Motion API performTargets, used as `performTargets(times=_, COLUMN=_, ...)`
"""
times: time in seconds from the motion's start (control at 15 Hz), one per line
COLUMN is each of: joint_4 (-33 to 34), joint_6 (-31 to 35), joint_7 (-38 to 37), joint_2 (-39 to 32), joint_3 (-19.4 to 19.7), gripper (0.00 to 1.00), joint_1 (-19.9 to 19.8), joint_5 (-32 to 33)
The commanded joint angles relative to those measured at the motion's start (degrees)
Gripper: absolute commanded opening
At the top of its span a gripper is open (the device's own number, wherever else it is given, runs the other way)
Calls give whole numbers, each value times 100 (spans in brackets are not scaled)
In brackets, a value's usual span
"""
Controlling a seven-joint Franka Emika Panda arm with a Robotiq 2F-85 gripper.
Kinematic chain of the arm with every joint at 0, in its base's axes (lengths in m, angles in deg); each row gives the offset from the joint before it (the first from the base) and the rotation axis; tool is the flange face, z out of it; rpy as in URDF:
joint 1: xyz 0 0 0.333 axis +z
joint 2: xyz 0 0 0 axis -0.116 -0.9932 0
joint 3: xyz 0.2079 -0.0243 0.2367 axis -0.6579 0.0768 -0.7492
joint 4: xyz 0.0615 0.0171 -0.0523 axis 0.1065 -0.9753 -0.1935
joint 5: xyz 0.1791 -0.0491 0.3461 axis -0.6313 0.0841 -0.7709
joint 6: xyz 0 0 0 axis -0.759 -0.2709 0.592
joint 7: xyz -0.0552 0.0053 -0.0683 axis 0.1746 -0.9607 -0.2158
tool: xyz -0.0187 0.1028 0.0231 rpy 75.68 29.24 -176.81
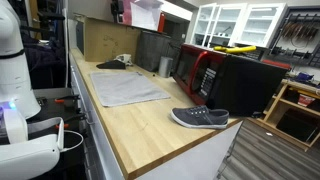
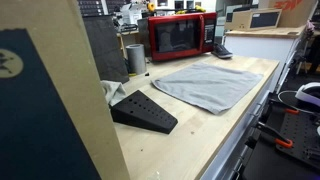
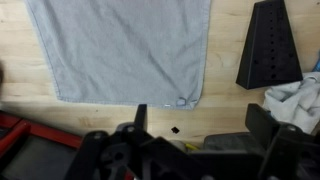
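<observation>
In the wrist view my gripper point(image 3: 200, 125) hangs above the wooden counter point(image 3: 225, 70) with its jaws wide apart and nothing between them. One dark finger point(image 3: 140, 115) points at the near hem of a flat grey towel point(image 3: 125, 45). The towel also shows in both exterior views point(image 1: 128, 88) point(image 2: 205, 85). Right of the towel lies a black wedge-shaped block with rows of holes point(image 3: 270, 45) point(image 2: 145, 110). A crumpled white cloth point(image 3: 298, 100) sits beside that block. A small black speck point(image 3: 174, 129) lies on the wood just below the towel's hem.
A grey shoe point(image 1: 200, 118) rests near the counter's end. A red microwave point(image 2: 180, 35) and a metal cup point(image 2: 135, 57) stand at the back. The robot's white body point(image 1: 15, 90) stands off the counter's long edge.
</observation>
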Motion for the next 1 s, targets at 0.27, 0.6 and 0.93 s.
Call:
performTargets(times=0.27, joint_4=14, joint_6=-14, joint_7=-35, joint_2=-18, joint_3=92, gripper=100, joint_1=111, joint_5=44)
performTargets(times=0.6, joint_4=-139, joint_6=-26, joint_7=181, joint_2=101, joint_3=383, gripper=100, joint_1=62, joint_5=-132)
performTargets(times=0.93, joint_4=-591, joint_6=-57, joint_7=743, joint_2=521, joint_3=1167, gripper=100, joint_1=-23, joint_5=-704)
